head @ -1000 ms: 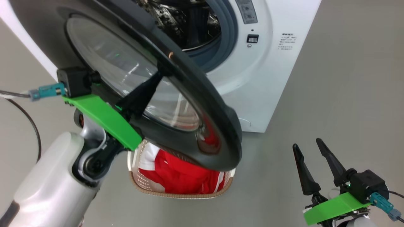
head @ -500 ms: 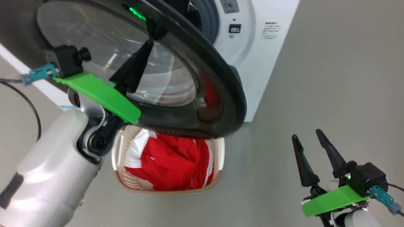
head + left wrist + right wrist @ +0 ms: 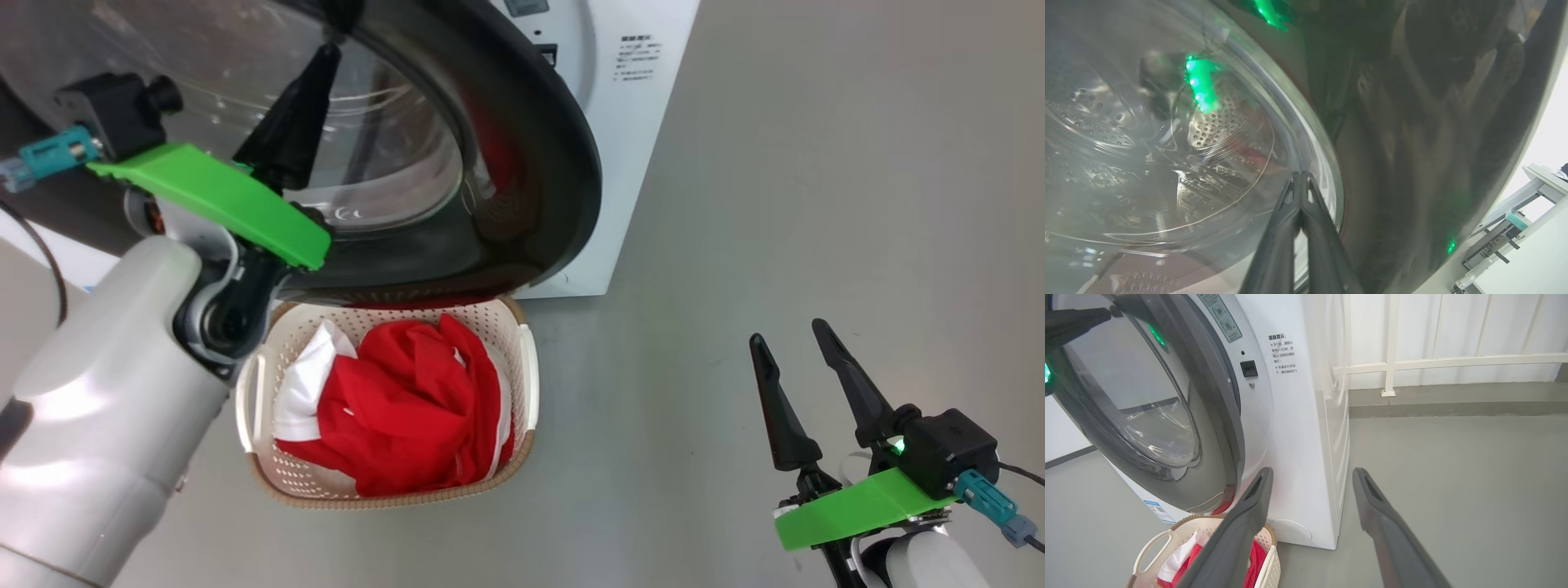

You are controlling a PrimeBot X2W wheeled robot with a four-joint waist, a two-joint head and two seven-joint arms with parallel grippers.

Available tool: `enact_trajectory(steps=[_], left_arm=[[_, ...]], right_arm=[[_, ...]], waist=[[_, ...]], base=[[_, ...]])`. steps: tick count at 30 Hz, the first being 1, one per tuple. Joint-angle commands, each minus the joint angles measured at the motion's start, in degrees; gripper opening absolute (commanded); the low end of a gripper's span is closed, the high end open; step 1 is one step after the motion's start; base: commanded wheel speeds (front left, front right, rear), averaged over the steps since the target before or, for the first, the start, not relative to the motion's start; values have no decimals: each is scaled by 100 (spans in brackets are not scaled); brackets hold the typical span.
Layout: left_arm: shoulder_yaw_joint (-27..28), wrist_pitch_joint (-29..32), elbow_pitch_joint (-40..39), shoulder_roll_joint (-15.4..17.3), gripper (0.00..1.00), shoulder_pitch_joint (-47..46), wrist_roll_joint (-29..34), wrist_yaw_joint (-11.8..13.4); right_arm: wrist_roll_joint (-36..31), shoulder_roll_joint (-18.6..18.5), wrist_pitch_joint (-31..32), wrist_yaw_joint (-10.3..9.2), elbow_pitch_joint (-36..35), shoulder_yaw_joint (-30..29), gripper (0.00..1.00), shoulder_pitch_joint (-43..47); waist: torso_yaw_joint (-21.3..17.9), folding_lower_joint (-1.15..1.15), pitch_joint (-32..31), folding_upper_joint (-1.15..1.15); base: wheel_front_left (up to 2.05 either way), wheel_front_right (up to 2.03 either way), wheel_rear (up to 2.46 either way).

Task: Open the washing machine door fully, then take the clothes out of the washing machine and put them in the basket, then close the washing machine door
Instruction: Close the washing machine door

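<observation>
The washing machine door [image 3: 531, 163], black-rimmed with a bulging glass window, stands ajar close to the white washing machine [image 3: 629, 122]. My left gripper [image 3: 326, 53] is shut, its tip pressed against the outside of the glass; in the left wrist view the closed left gripper [image 3: 1300, 175] touches the door [image 3: 1412, 143] near the window's edge. On the floor below the door, the cream basket [image 3: 522, 367] holds the red and white clothes [image 3: 408, 408]. My right gripper [image 3: 788, 333] hangs open and empty at the lower right, well away from the machine. The right wrist view has the open right gripper [image 3: 1312, 473], door [image 3: 1216, 416], machine [image 3: 1298, 437] and basket [image 3: 1149, 547].
Grey floor stretches out to the right of the machine. A white railing [image 3: 1392, 363] and wall stand behind it. A pale table frame [image 3: 1515, 212] shows at the far lower right of the left wrist view. The basket sits right under the door's lower rim.
The door has swung toward the machine with my left gripper against its glass, and the drum opening has gone from sight. The head camera has shifted. The right gripper has moved a little.
</observation>
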Motion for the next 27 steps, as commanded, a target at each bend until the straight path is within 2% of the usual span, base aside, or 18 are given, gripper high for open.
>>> enact_trajectory(steps=[1, 14, 21, 26, 27], left_arm=[[154, -57, -33, 266, 0, -267, -8, -33], [-20, -128, 79, 343, 0, -149, -114, -33], [431, -129, -62, 299, 0, 594, -27, -33], [862, -130, -199, 260, 41, 1307, 111, -33], [959, -130, -230, 261, 45, 1443, 173, -33]], right_arm=[[-7, 5, -37, 28, -151, 128, 100, -114], [49, 10, -37, 28, -163, 60, 100, -117], [1, 10, -37, 28, -143, 7, 100, -33], [-42, 10, -37, 28, -131, -36, 100, 47], [-46, 10, -37, 28, -128, -44, 100, 63]], waist=[[-51, 0, 36, 0], [13, 0, 18, 0], [189, 0, -156, 0], [316, 0, -291, 0], [339, 0, -317, 0]], base=[[0, 0, 0], [0, 0, 0], [0, 0, 0], [0, 0, 0], [0, 0, 0]])
